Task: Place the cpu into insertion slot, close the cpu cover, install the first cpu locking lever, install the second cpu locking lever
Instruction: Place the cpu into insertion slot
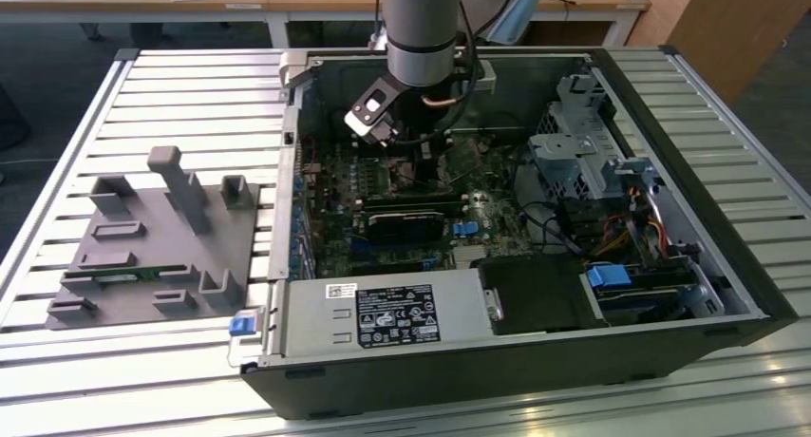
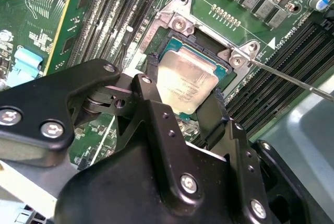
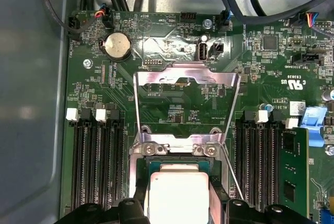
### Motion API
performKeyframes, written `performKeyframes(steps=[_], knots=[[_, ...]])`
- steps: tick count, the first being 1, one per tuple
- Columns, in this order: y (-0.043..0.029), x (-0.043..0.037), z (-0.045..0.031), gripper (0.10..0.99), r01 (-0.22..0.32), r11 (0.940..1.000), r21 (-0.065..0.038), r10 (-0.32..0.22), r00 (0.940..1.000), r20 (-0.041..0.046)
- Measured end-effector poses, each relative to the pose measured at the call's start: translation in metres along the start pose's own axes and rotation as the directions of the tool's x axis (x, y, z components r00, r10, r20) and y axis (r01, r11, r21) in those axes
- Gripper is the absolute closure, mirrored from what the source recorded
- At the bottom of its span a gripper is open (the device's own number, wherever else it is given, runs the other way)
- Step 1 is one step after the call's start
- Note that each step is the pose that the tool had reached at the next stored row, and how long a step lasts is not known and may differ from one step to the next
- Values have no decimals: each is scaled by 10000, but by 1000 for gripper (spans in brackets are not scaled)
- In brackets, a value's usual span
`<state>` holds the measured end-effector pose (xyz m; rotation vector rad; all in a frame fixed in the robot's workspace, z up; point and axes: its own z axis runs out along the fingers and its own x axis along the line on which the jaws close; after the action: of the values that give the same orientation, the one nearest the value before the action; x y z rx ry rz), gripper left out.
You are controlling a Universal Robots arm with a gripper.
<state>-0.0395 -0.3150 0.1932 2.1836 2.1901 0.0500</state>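
The gripper (image 2: 183, 84) is clamped on the cpu (image 2: 188, 75). Its two black fingers (image 2: 213, 113) press on opposite edges of the chip, whose grey metal top faces the wrist. In the second wrist view the cpu sits directly between the fingertips and straight over the insertion slot (image 2: 201, 44). I cannot tell whether it already rests in the slot or hangs just above it.

What the placing turns on is how the chip lies against the slot under the gripper. The cpu is close to square, and its edges run parallel to the slot's dark frame. A narrow band of that frame shows past the chip on the side farthest from the gripper body, so the alignment looks close.

Beyond the fingertips, in the first wrist view, the cpu cover (image 3: 156, 78) is swung open and laid back away from the slot. Its hinge edge lies just past the chip, and the green board (image 3: 172, 36) shows through its square window. A thin wire locking lever (image 2: 292, 80) is unlatched and angles away to one side of the gripper.

In the exterior view the arm reaches down into the open computer case (image 1: 659, 342), which lies on the slatted tabletop (image 1: 190, 85).
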Motion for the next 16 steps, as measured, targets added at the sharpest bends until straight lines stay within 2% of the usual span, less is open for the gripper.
performKeyframes(steps=[12, 13, 16], knots=[[0, 1, 3, 533, -1, 10000, -2, 1, 10000, -4], [0, 1, 3, 475, -1, 10000, -2, 1, 10000, -3], [0, 0, 3, 475, -1, 10000, -2, 1, 10000, -3]])
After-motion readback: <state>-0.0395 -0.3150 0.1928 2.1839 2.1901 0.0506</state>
